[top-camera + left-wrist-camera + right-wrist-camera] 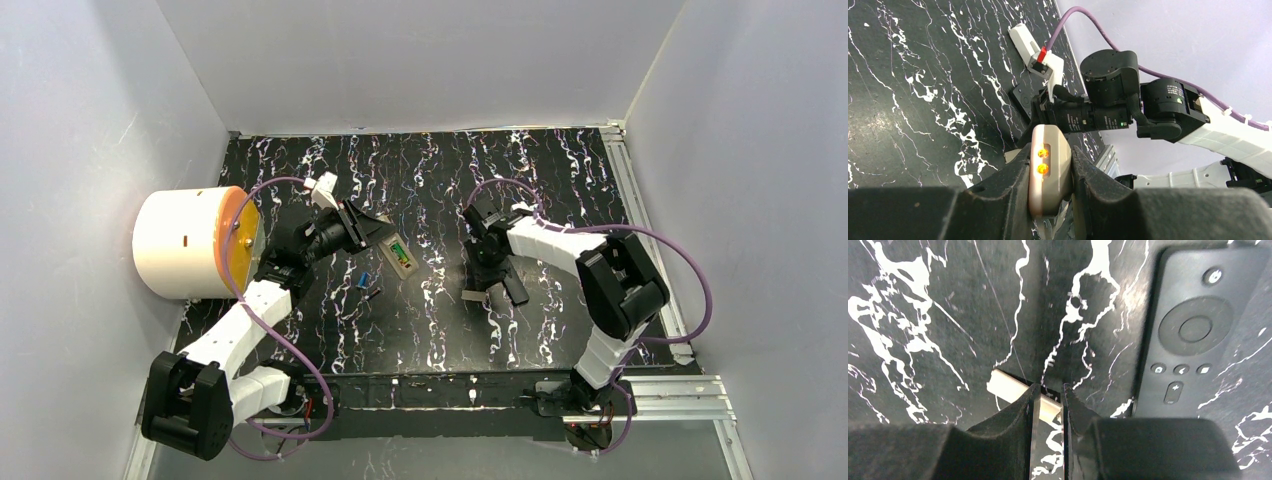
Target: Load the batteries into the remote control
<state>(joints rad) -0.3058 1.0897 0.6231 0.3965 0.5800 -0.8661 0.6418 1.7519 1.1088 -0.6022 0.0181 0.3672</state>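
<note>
The left gripper (pixel 375 232) is a little left of the middle of the top view; its two fingers (pixel 1013 175) are clamped on the sides of a pale remote (pixel 400 255); in the left wrist view the pale remote (pixel 1049 170) sits tight between the black pads at the bottom middle, and two small orange dots show on it; in the top view the remote sticks out from the gripper toward the lower right, with its inside open to the camera; a green battery (pixel 399 251) lies in that open slot.

Just below the remote, on the black table (pixel 450 180) with white streaks, lie a blue battery (pixel 362 281) and a dark battery (pixel 374 293); they are close to each other, and neither gripper touches them.

The right gripper (pixel 490 283) is right of the middle, pointing down at the table; in the right wrist view its fingers (pixel 1020 415) are close together with a thin gap; a pale flat piece (pixel 1005 386) lies on the table at the fingertips and one end shows in the gap; I cannot tell if the fingers pinch it.

A black remote (pixel 1193 330) lies buttons up at the right of that view, just beside the gripper.

A white tub (pixel 180 245) with an orange end lies at the left of the top view.
</note>
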